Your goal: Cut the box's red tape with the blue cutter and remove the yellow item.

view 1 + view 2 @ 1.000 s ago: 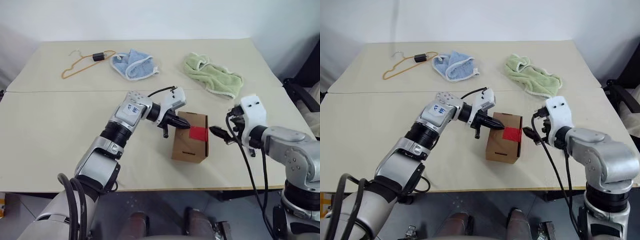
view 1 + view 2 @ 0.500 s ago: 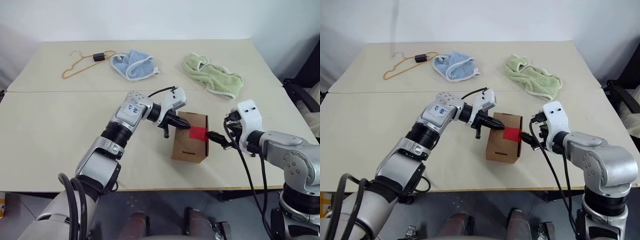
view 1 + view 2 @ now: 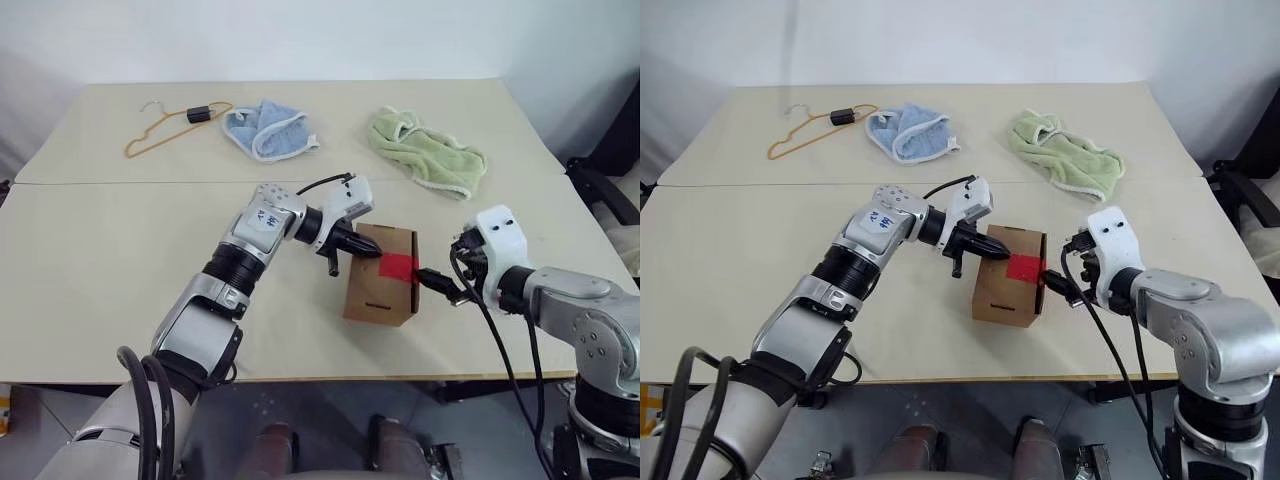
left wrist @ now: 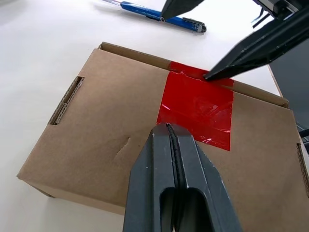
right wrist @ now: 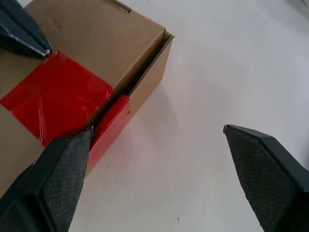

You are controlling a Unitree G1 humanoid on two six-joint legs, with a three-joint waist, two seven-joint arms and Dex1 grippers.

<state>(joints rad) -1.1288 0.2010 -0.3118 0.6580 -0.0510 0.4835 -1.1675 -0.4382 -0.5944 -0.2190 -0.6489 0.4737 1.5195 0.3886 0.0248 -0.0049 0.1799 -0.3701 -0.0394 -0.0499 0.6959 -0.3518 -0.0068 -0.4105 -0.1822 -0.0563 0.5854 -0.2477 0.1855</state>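
The beige worktop (image 3: 100,260) carries everything. On its far side lie a green towel (image 3: 425,150), a blue cloth (image 3: 268,130) and an orange wire hanger (image 3: 165,130), all well apart from the work.

The box (image 3: 380,275), plain brown cardboard with no readable print, stands near the front edge between the two arms. The red tape (image 4: 198,104) sits on its top and folds down over the edge on the right arm's side.

The left pincer (image 3: 365,248) is fully closed, holds nothing, and its tip rests on the box top just beside the tape. A small white label with unreadable marks is on the left forearm.

The right pincer (image 3: 440,280) is wide open and empty; one finger (image 5: 58,169) touches the taped edge.

The blue cutter (image 4: 161,14) lies on the worktop to the right of the box.
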